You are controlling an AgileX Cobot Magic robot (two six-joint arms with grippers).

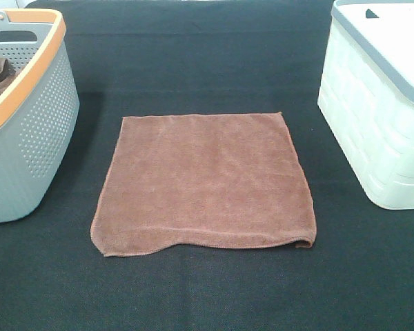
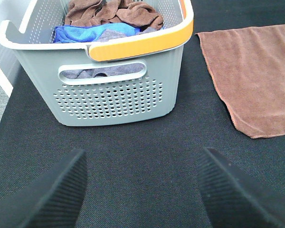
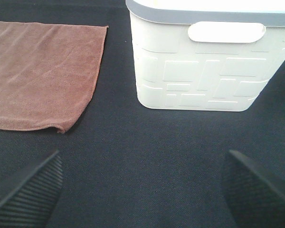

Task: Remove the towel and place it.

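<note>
The reddish-brown towel (image 1: pixel 205 181) lies spread flat on the black mat in the middle of the exterior view. It also shows in the left wrist view as the towel (image 2: pixel 256 71) and in the right wrist view as the towel (image 3: pixel 40 73). Neither arm shows in the exterior view. My left gripper (image 2: pixel 142 190) is open over bare mat in front of the grey basket (image 2: pixel 118 95), apart from the towel. My right gripper (image 3: pixel 142 190) is open over bare mat in front of the white basket (image 3: pixel 204 71), with nothing between its fingers.
The grey basket with an orange rim (image 1: pixel 27 131) stands at the left and holds bunched brown cloths (image 2: pixel 114 12) and a blue cloth (image 2: pixel 92 33). The white basket with a grey rim (image 1: pixel 379 117) stands at the right. The black mat (image 1: pixel 207 289) covers the table.
</note>
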